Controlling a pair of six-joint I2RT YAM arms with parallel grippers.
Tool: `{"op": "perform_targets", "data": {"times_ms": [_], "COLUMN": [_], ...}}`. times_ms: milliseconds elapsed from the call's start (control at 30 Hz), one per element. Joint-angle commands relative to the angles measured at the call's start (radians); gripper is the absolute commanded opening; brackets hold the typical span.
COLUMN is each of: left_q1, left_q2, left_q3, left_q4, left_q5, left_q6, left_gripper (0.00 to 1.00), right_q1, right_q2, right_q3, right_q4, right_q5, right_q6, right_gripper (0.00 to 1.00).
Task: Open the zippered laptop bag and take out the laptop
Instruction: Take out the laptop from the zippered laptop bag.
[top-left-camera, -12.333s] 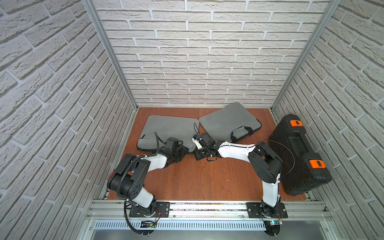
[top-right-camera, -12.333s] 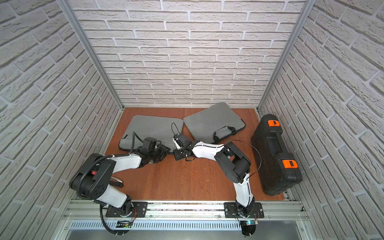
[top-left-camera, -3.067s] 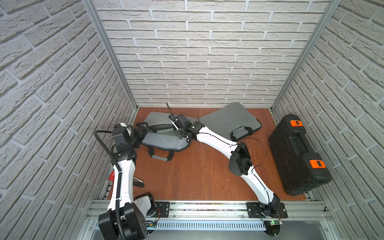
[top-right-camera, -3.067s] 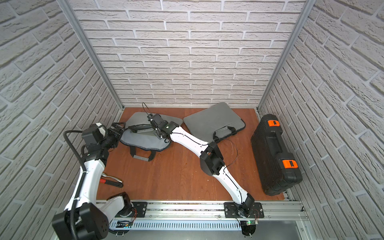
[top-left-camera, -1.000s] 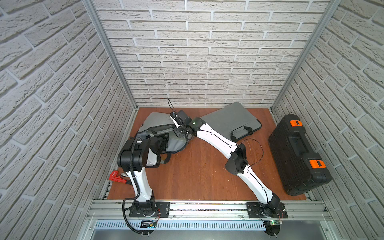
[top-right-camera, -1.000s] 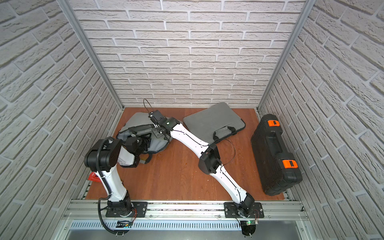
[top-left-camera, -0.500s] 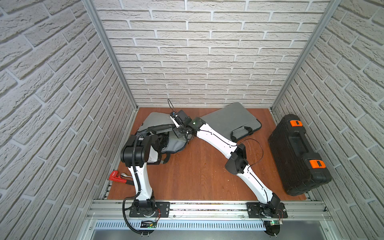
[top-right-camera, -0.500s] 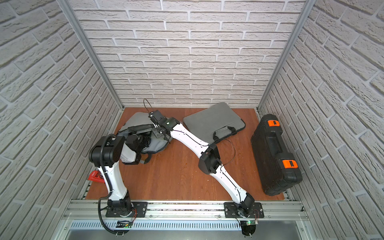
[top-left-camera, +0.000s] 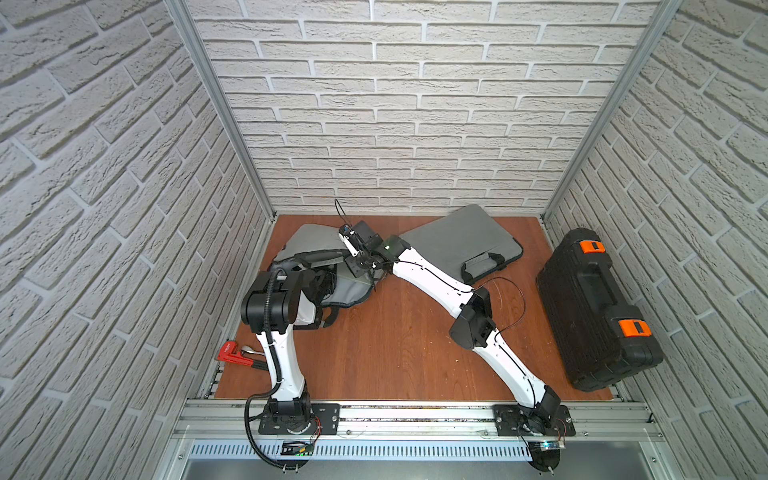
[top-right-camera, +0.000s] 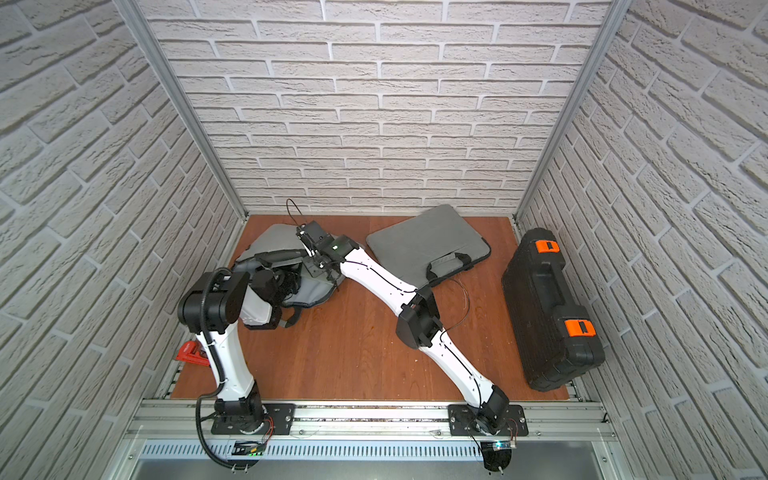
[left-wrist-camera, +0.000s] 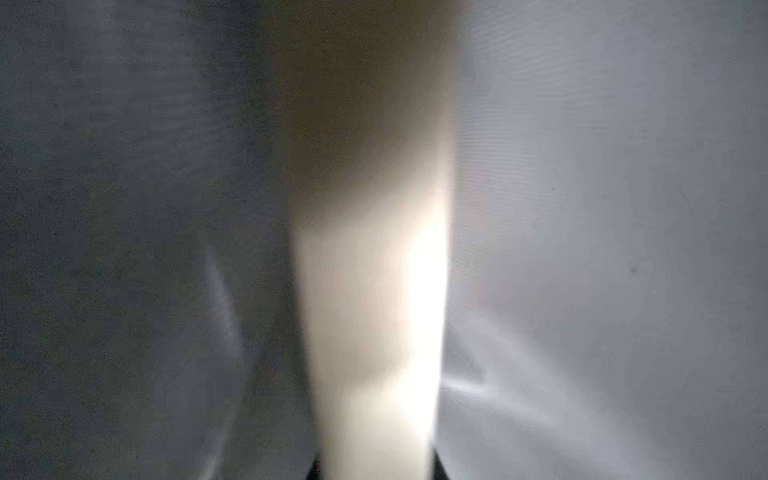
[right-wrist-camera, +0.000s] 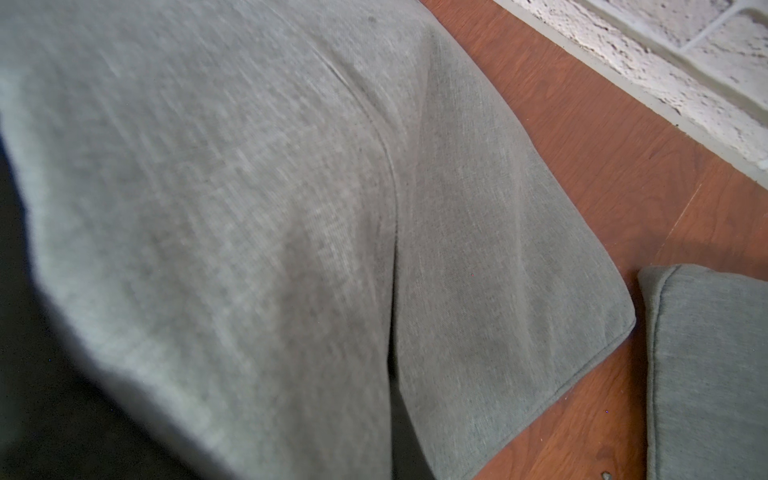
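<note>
At the bench's (top-left-camera: 395, 345) far left, the right jaws stay closed on the laptop bag's (top-left-camera: 309, 243) raised flap. The left arm (top-left-camera: 270, 299) has pushed deeper inside, left jaws hidden, state unclear. No laptop shows yet; presumably it is inside.

- The left pincer (top-left-camera: 326, 284) is buried in the bag (top-left-camera: 309, 239); how its jaws stand cannot be told.
- The left wrist view is blurred throughout.
- The red tool (top-left-camera: 228, 354) is partly covered by the left arm (top-left-camera: 282, 365).

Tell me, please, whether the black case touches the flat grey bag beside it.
Apart: both top views show bare table between the black case and the flat grey bag.
</note>
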Motion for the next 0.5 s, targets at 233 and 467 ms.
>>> {"op": "perform_targets", "data": {"times_ms": [233, 467], "left_q1": [0.018, 0.047], "left_q2": [-0.055, -0.158], "left_q3": [-0.035, -0.096], "left_q4": [0.094, 0.094], "left_q5": [0.029, 0.062], "left_q6": [0.056, 0.017], "left_gripper": [0.00, 0.00], "right_q1": [0.002, -0.001], "right_q2": [-0.011, 0.005], "right_q3": [0.040, 0.040], "right_q4": [0.085, 0.114], "right_q5": [0.017, 0.038], "right_q6": [-0.029, -0.067], "right_gripper": [0.06, 0.06]}}
